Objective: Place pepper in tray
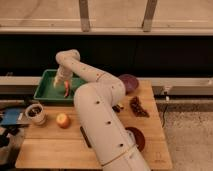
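Note:
The green tray (46, 90) stands at the back left of the wooden table. The slender orange-red pepper (66, 89) lies on the tray bottom, near the middle. My gripper (62, 81) sits just above the pepper at the end of the white arm, which reaches across from the lower right. The gripper is partly open.
A round orange-yellow fruit (62, 120) and a white cup (35, 113) lie at the front left. A purple bowl (129, 83) stands at the back right, a dark crumpled item (136, 106) beside it, and a red-brown bowl (135, 138) near the front.

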Motion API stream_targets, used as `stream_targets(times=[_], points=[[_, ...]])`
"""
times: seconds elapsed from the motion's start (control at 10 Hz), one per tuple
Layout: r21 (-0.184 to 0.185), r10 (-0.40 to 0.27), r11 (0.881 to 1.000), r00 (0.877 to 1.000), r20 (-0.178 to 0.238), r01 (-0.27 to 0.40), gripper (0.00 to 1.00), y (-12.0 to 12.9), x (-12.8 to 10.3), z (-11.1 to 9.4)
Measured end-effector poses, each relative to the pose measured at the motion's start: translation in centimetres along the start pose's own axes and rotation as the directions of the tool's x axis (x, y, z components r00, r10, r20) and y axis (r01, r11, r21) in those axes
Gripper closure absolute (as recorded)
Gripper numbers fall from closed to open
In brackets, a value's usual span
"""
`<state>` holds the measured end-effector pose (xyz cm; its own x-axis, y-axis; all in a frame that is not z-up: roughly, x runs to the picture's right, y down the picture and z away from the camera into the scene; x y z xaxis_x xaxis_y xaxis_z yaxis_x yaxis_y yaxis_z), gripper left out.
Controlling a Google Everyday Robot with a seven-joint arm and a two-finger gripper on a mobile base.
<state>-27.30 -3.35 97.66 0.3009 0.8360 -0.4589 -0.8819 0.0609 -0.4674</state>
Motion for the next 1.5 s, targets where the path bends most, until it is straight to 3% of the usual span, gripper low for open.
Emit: stream_targets(times=[0.2,0.3,0.7,0.9,1.1,1.5], points=[[-0.006,-0.008,1.0,0.999,-0.034,0.007,0.36,0.2,0.3,1.2],[-0.009,-0.014,1.0,0.999,-0.046,0.013,0.42,0.4,0.4,1.6],[-0.018,-0.032,0.999,0.996,-0.079,0.031,0.84,0.4,0.8,2.5],[-0.025,-0.034,0.999,0.996,-0.082,0.032,0.98,0.3,0.8,2.5],[-0.045,-0.029,0.999,0.997,-0.077,0.026,1.0,0.3,1.0,2.4],[-0.097,0.025,0.995,1.0,0.01,-0.023,1.0,-0.7,1.0,0.1]])
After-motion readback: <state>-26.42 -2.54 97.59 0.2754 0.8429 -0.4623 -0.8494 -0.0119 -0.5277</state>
